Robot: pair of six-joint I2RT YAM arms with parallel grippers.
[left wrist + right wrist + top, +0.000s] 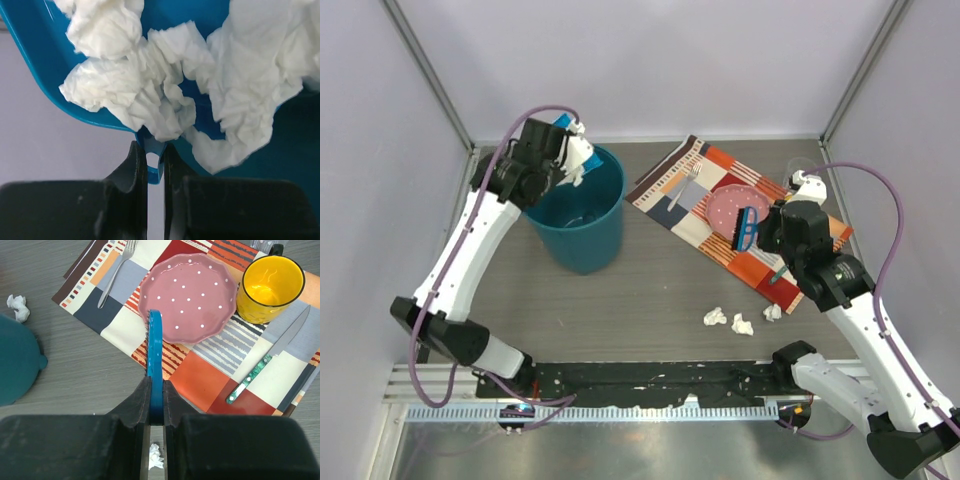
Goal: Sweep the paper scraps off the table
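Left fingers (131, 175) clamped on dustpan (35, 60) tab, paper scraps (145, 90) heaped at its lip over bin (582, 230) | right fingers (141, 402) pinching brush (156, 350) above placemat (200, 375) | three more lie on desk (650, 290) near right arm | tip steeper, keep lip inside rim.

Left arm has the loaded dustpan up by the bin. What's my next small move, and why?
Probably tilt the left gripper a little further. Its fingers clamp the dustpan, the paper scraps are spilling out of it, and the bin lies below. Three more lie on the table for a later pass.
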